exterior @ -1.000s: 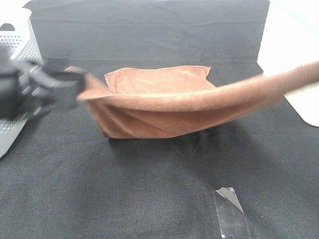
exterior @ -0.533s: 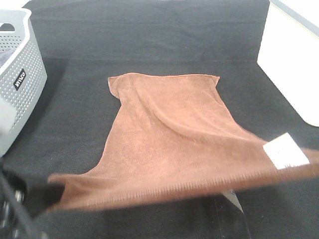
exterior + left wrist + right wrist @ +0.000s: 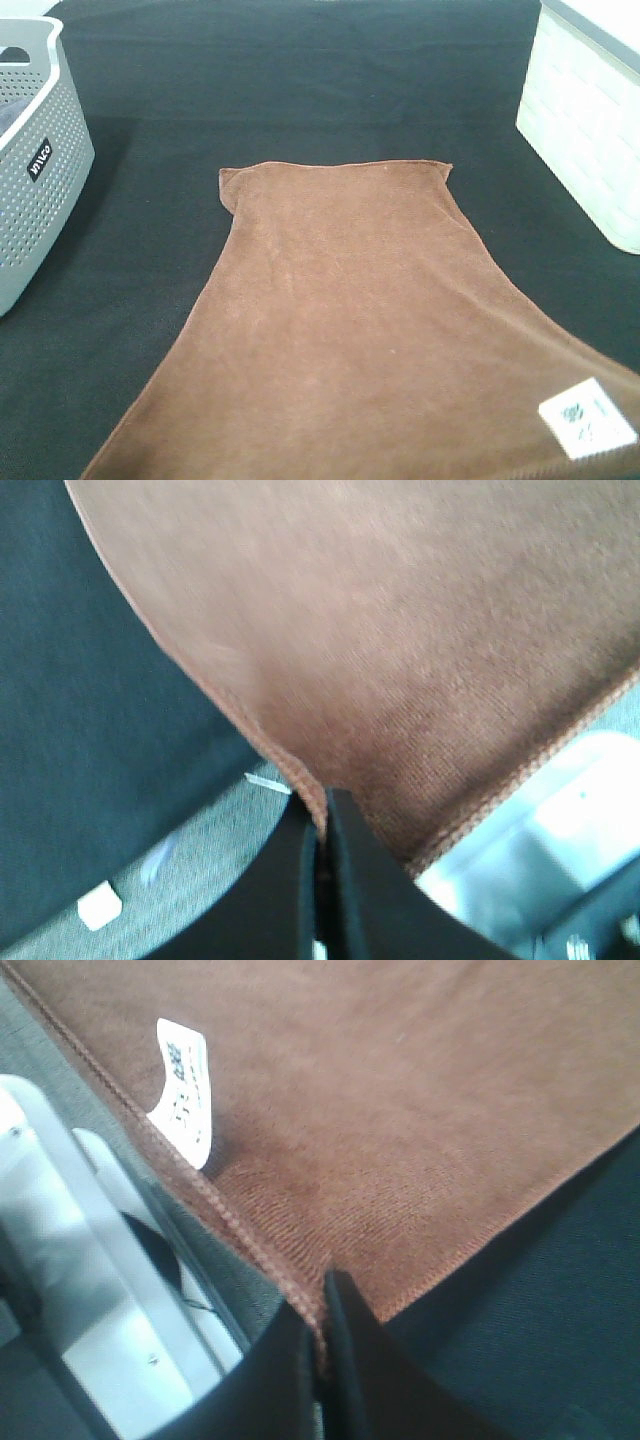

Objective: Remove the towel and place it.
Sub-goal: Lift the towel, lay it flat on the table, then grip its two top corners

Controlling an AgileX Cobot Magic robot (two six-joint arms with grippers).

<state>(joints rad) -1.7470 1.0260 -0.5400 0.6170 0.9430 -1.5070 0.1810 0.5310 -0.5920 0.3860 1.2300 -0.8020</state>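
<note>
Black table cloth (image 3: 300, 80) covers the whole surface, with a grey perforated basket (image 3: 40, 170) at nine o'clock and a white bin (image 3: 590, 130) out at two. The towel (image 3: 350, 320) is spread open down the middle. Its far hem lies flat toward twelve and the body fans wider as it runs to six, where it leaves the high view. Its white tag (image 3: 586, 418) shows at five.

I'd say the removal is done and the laying-out nearly so; what's left is to set the near edge down and let go.

Neither arm shows from above, but the wrist views fill that in. The left gripper (image 3: 322, 830) has its jaws pinched nearly together on the hem at one near corner. The right gripper (image 3: 322, 1330) is clamped the same way on the other corner, near the tag. Both corners look held up off the cloth, though I can't tell how high.
</note>
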